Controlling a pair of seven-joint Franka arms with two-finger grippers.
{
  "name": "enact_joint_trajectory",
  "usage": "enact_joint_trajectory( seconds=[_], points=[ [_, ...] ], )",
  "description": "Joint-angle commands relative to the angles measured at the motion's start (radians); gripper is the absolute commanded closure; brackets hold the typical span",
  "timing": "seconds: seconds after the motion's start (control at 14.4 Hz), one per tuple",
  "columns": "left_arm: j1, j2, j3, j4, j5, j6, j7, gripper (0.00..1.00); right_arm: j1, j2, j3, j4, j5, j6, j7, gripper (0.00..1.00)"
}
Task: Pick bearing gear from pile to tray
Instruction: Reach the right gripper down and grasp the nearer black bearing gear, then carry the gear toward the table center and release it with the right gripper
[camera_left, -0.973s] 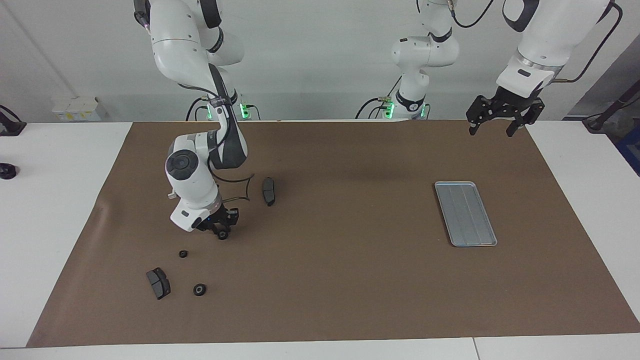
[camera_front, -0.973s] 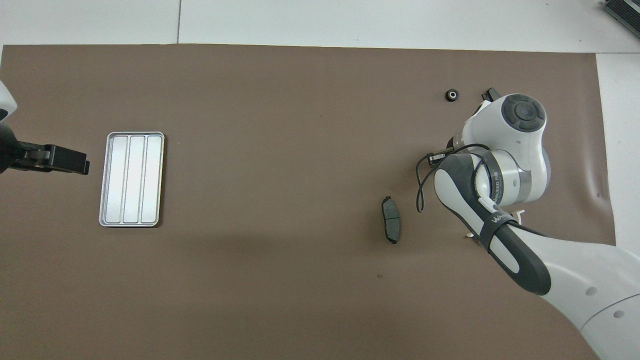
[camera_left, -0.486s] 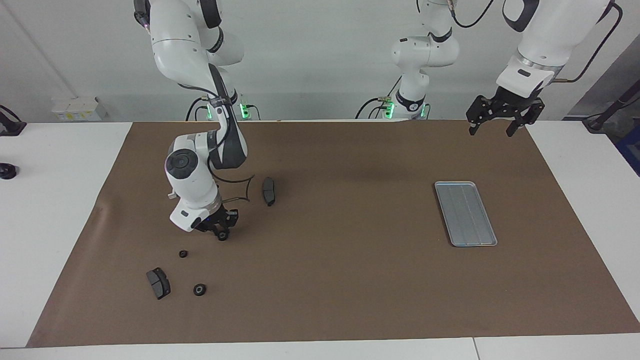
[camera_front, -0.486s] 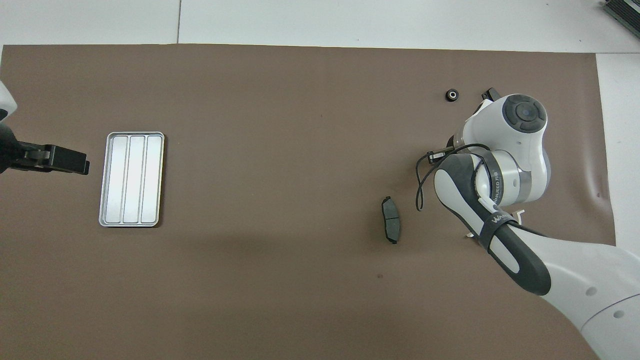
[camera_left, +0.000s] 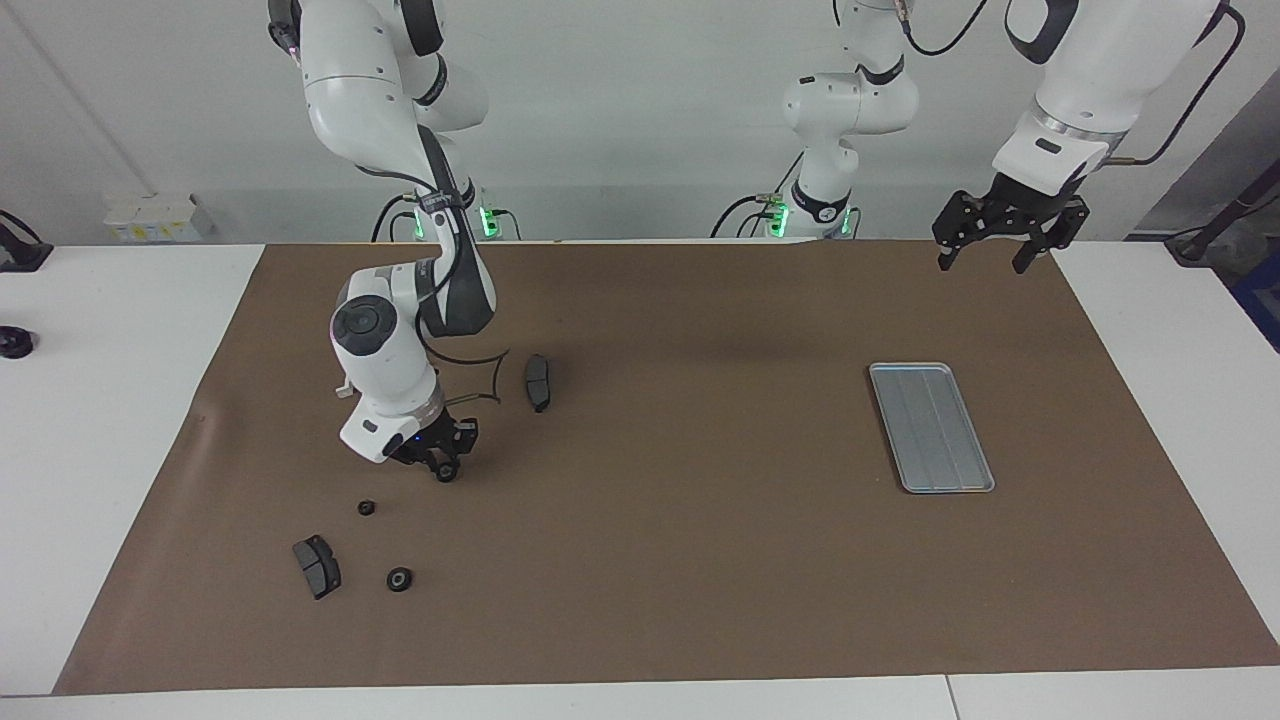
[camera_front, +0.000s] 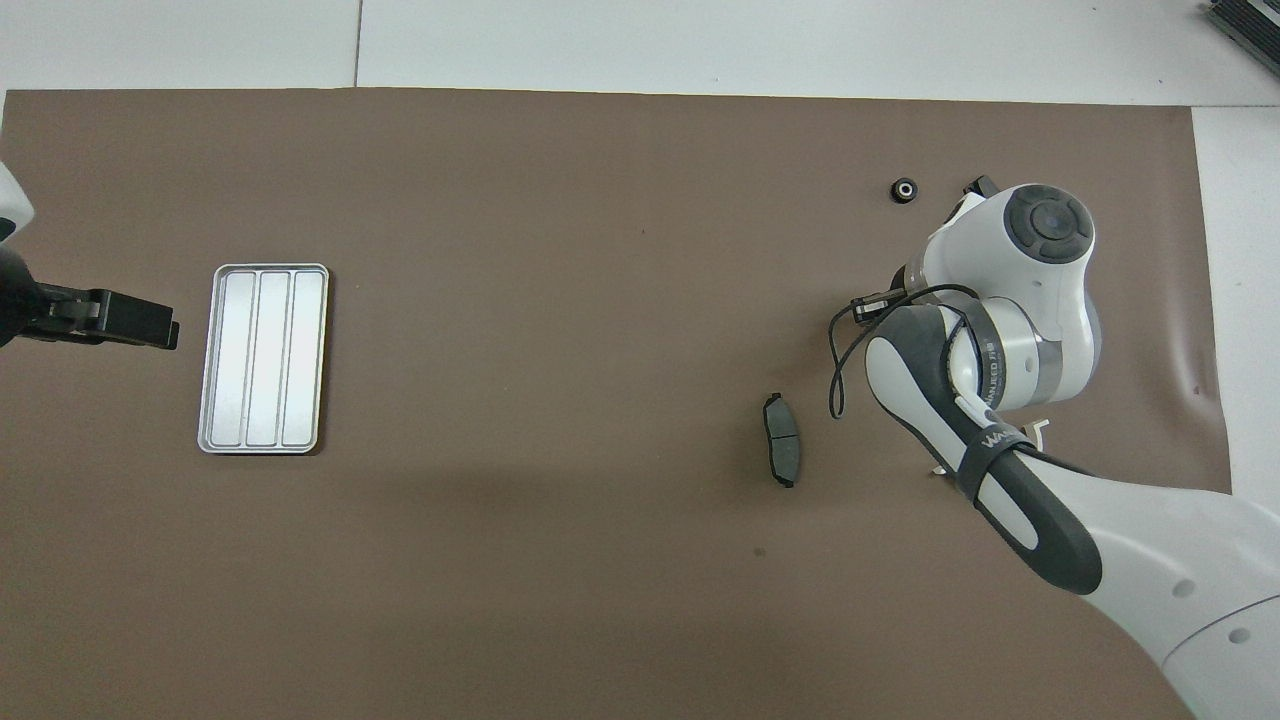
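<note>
A gear (camera_left: 446, 472), small, black and round, is sitting clamped in the right gripper (camera_left: 441, 464) at centre left of the facing view, tips pointing down for a lift off the mat. Two more gears (camera_left: 367, 508) are lying loose at lower left. The tray (camera_left: 931, 427) is waiting empty at right, below the parked left gripper (camera_left: 982, 261), jaws apart. Compared with a second earlier, the right gripper is sitting slightly higher.
</note>
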Motion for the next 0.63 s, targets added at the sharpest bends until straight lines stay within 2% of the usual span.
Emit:
enact_joint_trajectory(
  seconds=[0.0, 0.28, 0.56],
  points=[
    [0.003, -0.002, 0.005, -0.001, -0.014, -0.013, 0.011, 0.00, 0.055, -0.029, 0.005, 0.024, -0.019, -0.012, 0.022, 0.87],
    [0.003, -0.002, 0.005, -0.001, -0.014, -0.013, 0.012, 0.00, 0.201, -0.027, 0.014, 0.062, -0.014, 0.017, 0.130, 0.87],
    [0.003, -0.002, 0.005, -0.001, -0.014, -0.013, 0.011, 0.00, 0.362, -0.022, 0.014, 0.076, 0.000, 0.112, 0.243, 0.87]
  ],
)
